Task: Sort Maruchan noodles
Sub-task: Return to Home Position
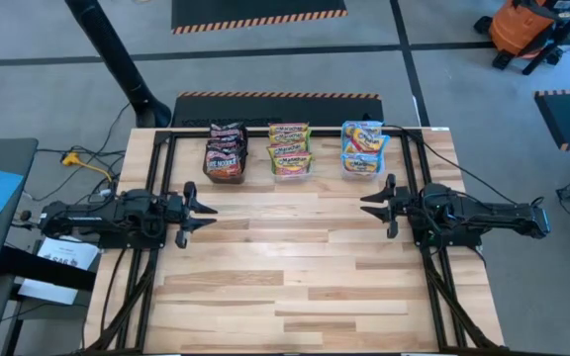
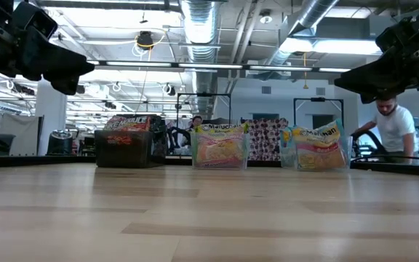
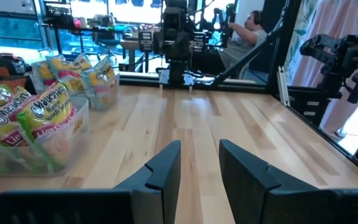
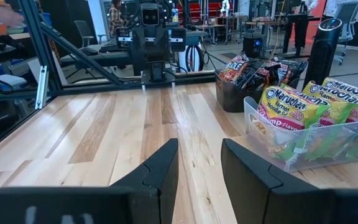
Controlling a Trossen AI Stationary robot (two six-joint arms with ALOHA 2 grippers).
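Observation:
The Maruchan noodle packets stand sorted in three tubs along the table's far edge: dark brown packets (image 1: pixel 226 153) in a black tub at the left, orange-yellow-green packets (image 1: pixel 290 148) in a clear tub in the middle, light blue packets (image 1: pixel 363 146) in a clear tub at the right. They also show in the low view, as the dark packets (image 2: pixel 126 124), the middle ones (image 2: pixel 220 142) and the blue ones (image 2: pixel 318 145). My left gripper (image 1: pixel 206 210) is open and empty at the table's left. My right gripper (image 1: pixel 372 206) is open and empty at the table's right. Both are clear of the tubs.
A black metal frame (image 1: pixel 156 158) runs around the table's far and side edges. The wooden tabletop (image 1: pixel 295 267) lies bare between the grippers and toward the near edge. People show in the room beyond the table (image 2: pixel 395 124).

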